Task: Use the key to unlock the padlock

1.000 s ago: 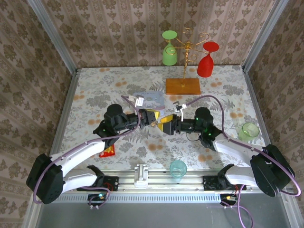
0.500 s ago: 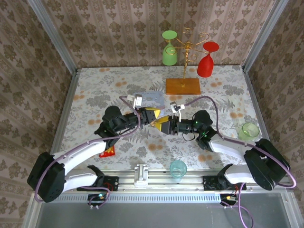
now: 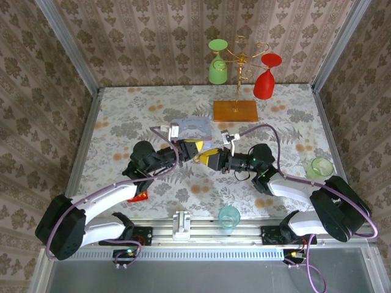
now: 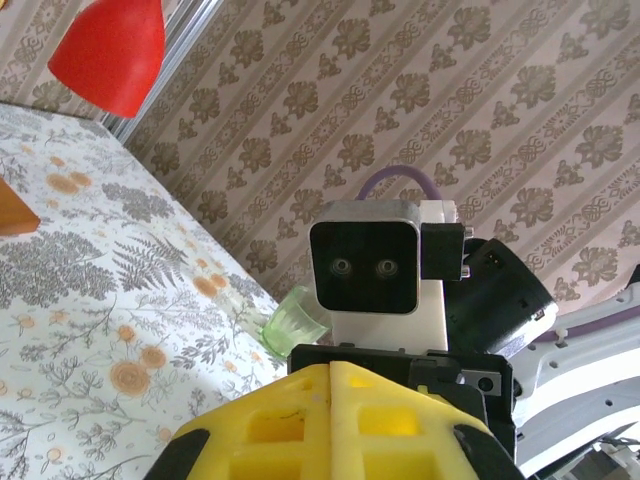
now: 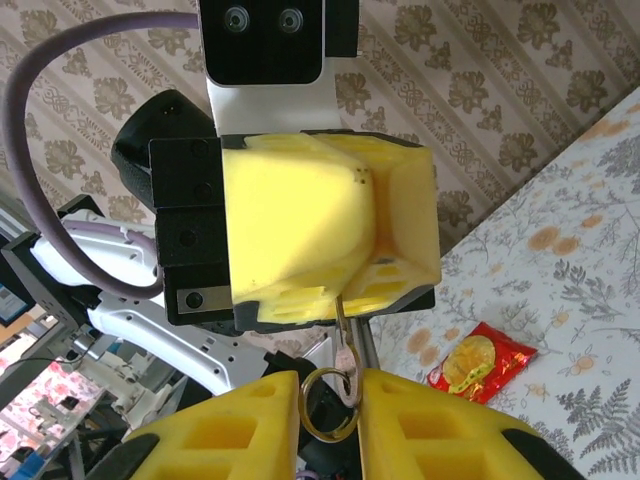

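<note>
Between the 2 facing grippers, above the table (image 3: 134,116), a thin metal stem (image 5: 341,318) runs to a gold ring (image 5: 325,437); the padlock itself can't be made out. The left gripper (image 5: 345,290) is pressed together on the stem's top, and the right gripper's fingers are part open around the ring. An orange-red packet (image 5: 478,362) lies on the table.

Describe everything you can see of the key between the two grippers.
The key is a thin, pale metal sliver on a brass-coloured ring. The right gripper has the ring between its part-open yellow fingers, key pointing up in the right wrist view. Its tip reaches the closed yellow fingers of the left gripper; what it meets there is hidden.
</note>
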### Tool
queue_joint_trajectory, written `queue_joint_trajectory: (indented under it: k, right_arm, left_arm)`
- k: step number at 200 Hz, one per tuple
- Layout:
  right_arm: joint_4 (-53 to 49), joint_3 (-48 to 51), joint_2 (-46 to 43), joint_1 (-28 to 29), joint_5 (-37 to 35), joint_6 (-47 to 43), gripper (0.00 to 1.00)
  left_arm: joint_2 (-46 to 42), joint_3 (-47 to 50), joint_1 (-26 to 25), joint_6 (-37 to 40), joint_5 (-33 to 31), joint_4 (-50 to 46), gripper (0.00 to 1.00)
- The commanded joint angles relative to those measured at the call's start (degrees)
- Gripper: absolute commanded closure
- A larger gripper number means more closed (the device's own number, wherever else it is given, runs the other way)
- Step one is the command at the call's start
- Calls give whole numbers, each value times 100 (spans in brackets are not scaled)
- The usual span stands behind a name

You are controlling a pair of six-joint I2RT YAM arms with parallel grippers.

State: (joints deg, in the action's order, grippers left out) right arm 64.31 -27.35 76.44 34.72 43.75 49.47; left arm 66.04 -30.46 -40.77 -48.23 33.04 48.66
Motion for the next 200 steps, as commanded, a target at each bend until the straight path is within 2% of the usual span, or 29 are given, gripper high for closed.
queue_joint_trajectory:
  k: [1, 69, 136, 200]
  right_arm:
    - [115, 18, -113, 27, -81, -97, 79]
    - [195, -83, -29, 27, -126, -145, 79]
    - [202, -169, -26, 9, -173, -151, 80]
    - [539, -234, 217, 8, -197, 10, 88]
  left_arm:
    - [-18, 75, 30, -152, -124, 416, 100]
    - [277, 180, 32, -573, -101, 1094, 100]
    - [181, 260, 48, -538, -71, 996, 100]
    - [181, 242, 43, -504, -80, 950, 100]
